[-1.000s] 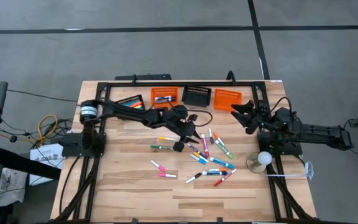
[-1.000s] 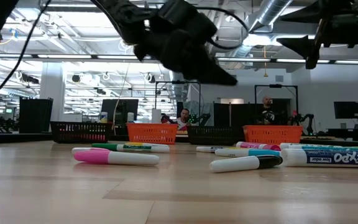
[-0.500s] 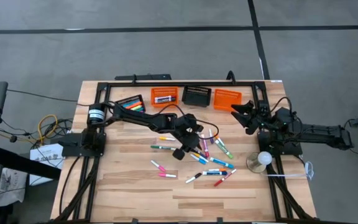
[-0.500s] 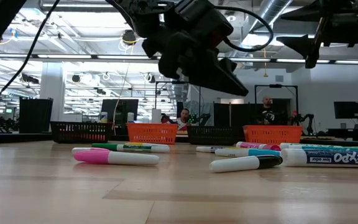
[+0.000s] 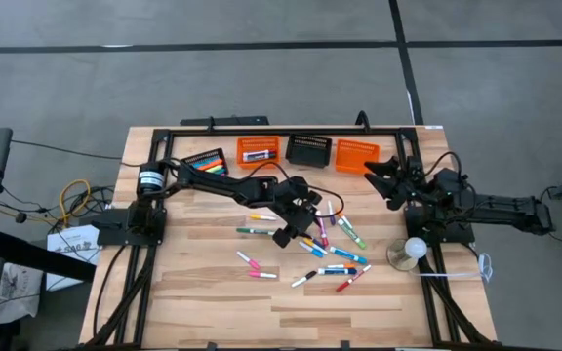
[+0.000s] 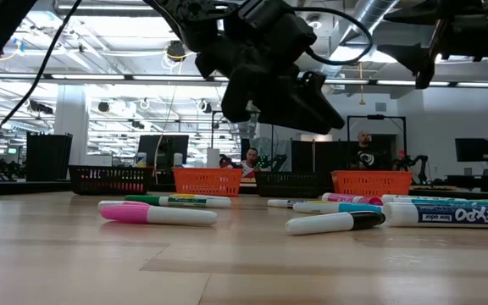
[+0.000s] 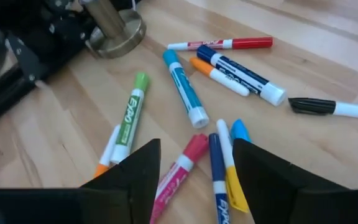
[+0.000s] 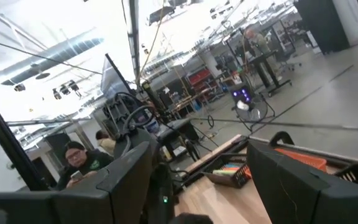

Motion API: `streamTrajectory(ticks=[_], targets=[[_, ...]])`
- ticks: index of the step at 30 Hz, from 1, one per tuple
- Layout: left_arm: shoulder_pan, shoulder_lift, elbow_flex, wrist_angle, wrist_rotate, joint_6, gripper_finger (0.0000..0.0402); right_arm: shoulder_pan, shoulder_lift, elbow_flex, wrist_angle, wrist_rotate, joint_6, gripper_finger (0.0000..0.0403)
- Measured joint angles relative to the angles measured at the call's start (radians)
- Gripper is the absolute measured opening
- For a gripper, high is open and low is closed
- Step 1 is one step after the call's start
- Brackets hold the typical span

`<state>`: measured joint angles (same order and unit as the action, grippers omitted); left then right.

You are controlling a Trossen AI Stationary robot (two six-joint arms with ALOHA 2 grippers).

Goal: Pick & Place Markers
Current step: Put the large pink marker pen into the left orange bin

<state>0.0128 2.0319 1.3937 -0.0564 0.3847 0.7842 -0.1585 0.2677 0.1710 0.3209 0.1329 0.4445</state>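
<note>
Your left gripper [image 7: 194,165]: dark fingers parted, nothing between them, hanging above the scattered thin capped markers [image 5: 328,244] near the middle of the pale wooden slatted table [image 5: 203,292]. Under it you have a pink-capped marker [image 7: 180,173], a blue one [image 7: 217,171] and a yellow one [image 7: 230,171] lying close together; a green marker [image 7: 131,118] and a teal one [image 7: 183,87] lie just beyond. Your right gripper [image 5: 383,180]: fingers spread, empty, raised over the table's right edge, near the orange slatted basket [image 5: 356,155]. More markers lie in the black basket [image 5: 206,161] at the far edge.

Bright overhead light, soft shadows, perhaps slight blur in both wrist views.
</note>
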Motion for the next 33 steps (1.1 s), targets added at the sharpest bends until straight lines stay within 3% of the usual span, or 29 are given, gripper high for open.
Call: streamTrajectory(ticks=[7,17,21,33], targets=[[0.000,0.018,0.004,0.006,0.000,0.000,0.0185,0.000,0.000,0.000,0.032,0.000,-0.026,0.0254],[0.016,0.140,0.136,-0.013,-0.001,-0.057,0.0184,0.000,-0.008,0.000,0.029,0.077,-0.060,0.0254],[0.022,0.145,0.147,-0.094,0.000,-0.035,0.0184,0.002,-0.008,0.000,0.050,0.077,-0.060,0.0254],[0.021,0.145,0.148,-0.093,-0.037,-0.014,0.0184,0.002,-0.008,0.000,0.129,0.076,-0.060,0.0254]])
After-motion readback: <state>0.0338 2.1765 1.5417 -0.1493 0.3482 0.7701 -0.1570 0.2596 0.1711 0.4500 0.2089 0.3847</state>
